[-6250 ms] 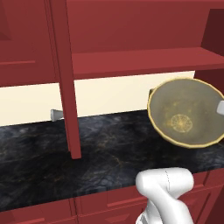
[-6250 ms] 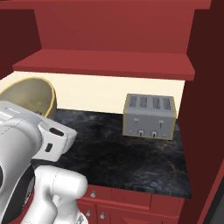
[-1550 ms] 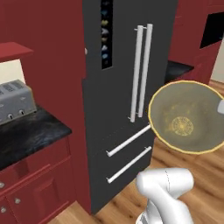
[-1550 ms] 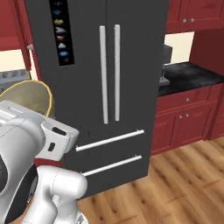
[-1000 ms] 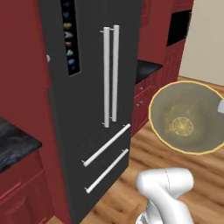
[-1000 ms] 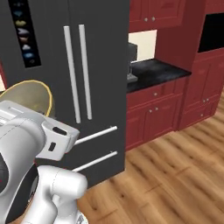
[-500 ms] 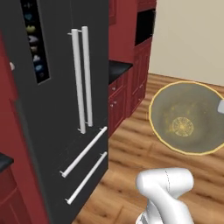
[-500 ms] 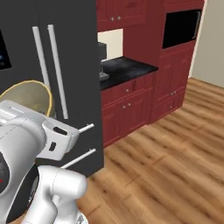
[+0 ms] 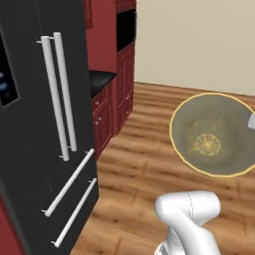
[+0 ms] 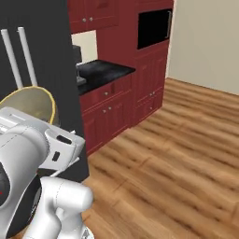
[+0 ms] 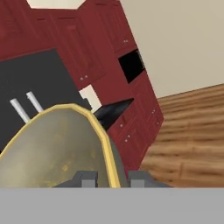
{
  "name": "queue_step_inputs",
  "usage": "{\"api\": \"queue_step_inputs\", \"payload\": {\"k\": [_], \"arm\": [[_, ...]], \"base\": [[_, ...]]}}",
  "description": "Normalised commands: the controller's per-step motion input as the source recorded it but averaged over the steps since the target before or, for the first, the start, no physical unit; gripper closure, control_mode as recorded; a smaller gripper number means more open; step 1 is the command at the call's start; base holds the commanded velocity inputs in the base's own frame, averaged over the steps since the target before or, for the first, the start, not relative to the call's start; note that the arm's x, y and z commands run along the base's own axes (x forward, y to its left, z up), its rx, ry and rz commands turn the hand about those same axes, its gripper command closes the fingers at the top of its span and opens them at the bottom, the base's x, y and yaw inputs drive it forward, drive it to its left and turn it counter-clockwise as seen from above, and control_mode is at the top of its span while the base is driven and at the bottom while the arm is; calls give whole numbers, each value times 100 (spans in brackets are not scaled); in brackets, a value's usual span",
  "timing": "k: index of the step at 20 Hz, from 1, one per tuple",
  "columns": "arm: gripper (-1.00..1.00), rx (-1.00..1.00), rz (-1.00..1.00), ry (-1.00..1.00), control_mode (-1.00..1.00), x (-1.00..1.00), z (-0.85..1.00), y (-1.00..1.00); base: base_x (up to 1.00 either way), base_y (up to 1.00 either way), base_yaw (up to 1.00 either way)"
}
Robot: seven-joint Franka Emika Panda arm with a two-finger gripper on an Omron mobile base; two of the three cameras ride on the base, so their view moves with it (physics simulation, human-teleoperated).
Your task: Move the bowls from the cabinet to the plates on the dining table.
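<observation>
Left of the bowl in the left base view, from about 9 to 7 o'clock, stands a tall black refrigerator point(image 9: 45, 124) with long pale handles; past it at 11 o'clock run red lower cabinets point(image 9: 117, 94) under a dark counter, and bare wood floor point(image 9: 144, 164) spreads across the middle. No plates and no dining table can be seen, so by my judgement the carry is under way and the drop-off lies somewhere outside these views.

At 3 o'clock in that view hangs the olive-tan bowl point(image 9: 214, 134), held in mid-air well above the floor. It is tipped on its side: its golden mouth faces back toward the base cameras and its rim stands nearly on edge. A round bowl has no long axis to speak of; what matters is that its opening does not point up.

Along the bottom of the hand view, the gripper point(image 11: 111, 178) has one fingertip on each side of the yellow rim, one inside the bowl point(image 11: 52, 148) and one outside, so the jaws are pinched tight on the wall. From the jaws the bowl extends toward 10 o'clock.

Setting it on a plate will likely call for rolling the wrist until the mouth faces up.
</observation>
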Motion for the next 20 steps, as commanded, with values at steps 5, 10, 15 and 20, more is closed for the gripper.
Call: {"api": "queue_step_inputs", "payload": {"k": [5,10,15,20], "arm": [[100,0,0,0,100,0,0,0],[100,0,0,0,100,0,0,0],[100,0,0,0,100,0,0,0],[100,0,0,0,100,0,0,0]], "base": [[0,-40,-34],[0,-40,-33],[0,-38,-33],[0,-35,-34]]}}
